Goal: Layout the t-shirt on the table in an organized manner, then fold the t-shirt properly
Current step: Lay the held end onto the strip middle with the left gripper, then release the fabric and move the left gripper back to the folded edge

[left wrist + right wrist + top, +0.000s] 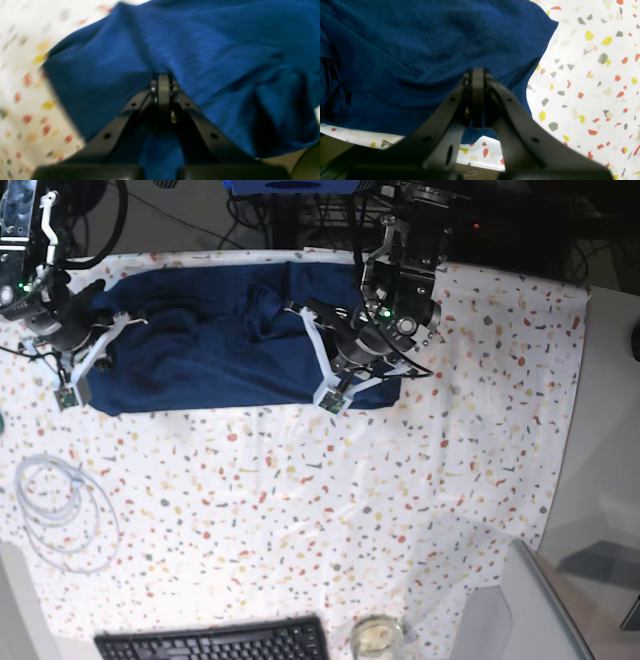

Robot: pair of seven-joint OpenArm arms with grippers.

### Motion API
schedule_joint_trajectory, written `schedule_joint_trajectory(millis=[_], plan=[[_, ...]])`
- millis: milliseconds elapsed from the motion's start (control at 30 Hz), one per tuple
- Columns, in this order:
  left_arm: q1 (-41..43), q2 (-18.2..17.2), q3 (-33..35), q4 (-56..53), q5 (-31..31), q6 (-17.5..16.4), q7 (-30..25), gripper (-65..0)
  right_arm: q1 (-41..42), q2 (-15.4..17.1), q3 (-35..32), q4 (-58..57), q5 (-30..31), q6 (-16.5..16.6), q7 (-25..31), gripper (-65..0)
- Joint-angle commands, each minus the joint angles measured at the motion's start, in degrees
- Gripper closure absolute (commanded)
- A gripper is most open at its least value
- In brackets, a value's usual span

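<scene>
Lying along the bench's (300, 510) far edge, long axis side to side, the t-shirt (215, 350) is clamped at either end by the left tool (163, 80) and right tool (477, 73).

The table (400, 510) wears a white cloth flecked red, orange, yellow and grey. Up at twelve o'clock the dark blue t-shirt (215, 340) lies rumpled across it. Toward nine o'clock sits a loose coil of white cable (60, 500). At six o'clock are a black keyboard (215, 642) and a small glass jar (377, 637).
</scene>
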Motion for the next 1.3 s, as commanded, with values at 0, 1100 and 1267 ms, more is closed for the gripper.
schedule_joint_trajectory(millis=[0,1100,1267], plan=[[-1.58,1.12,0.56,-0.32,-0.39,-0.01,-0.60,0.0,0.36,0.64,0.33,0.91,0.54,0.25,1.00,0.0],[-0.26,-5.38,3.19,7.16,-8.31,17.13,3.18,0.0,1.24,0.72,0.33,0.73,0.27,0.25,1.09,0.0],[-2.20,-3.45,3.81,1.27,-10.33,17.13,3.01,0.0,1.24,0.72,0.33,0.73,0.27,0.25,1.09,0.0]])
